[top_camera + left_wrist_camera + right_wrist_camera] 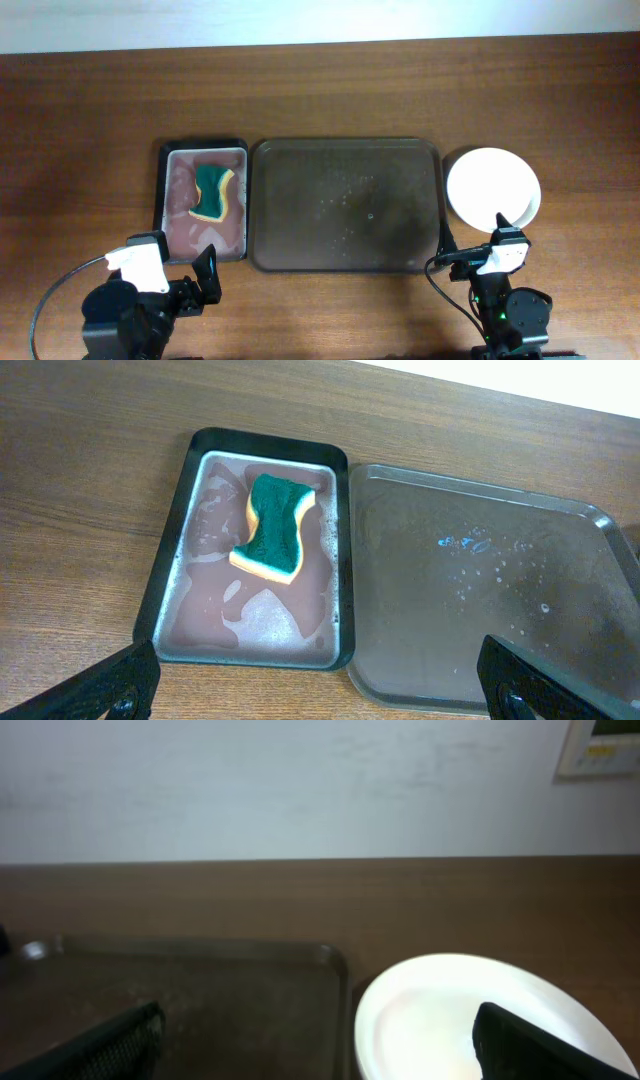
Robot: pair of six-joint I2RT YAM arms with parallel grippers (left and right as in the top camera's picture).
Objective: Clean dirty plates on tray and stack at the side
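Observation:
The large dark brown tray (345, 205) lies mid-table with nothing on it, only small wet specks; it also shows in the left wrist view (480, 600) and the right wrist view (200, 1000). White plates (493, 187) sit as one pile on the table just right of the tray, clean on top; how many I cannot tell. They also show in the right wrist view (440, 1010). My left gripper (190, 285) (320, 700) is open and empty near the front edge. My right gripper (475, 240) (320, 1050) is open and empty, just in front of the plates.
A smaller black tray (180, 220) (165, 580) with reddish water stands against the big tray's left side. A green and yellow sponge (213, 193) (272, 527) lies in it. A pale wall runs behind the table's far edge.

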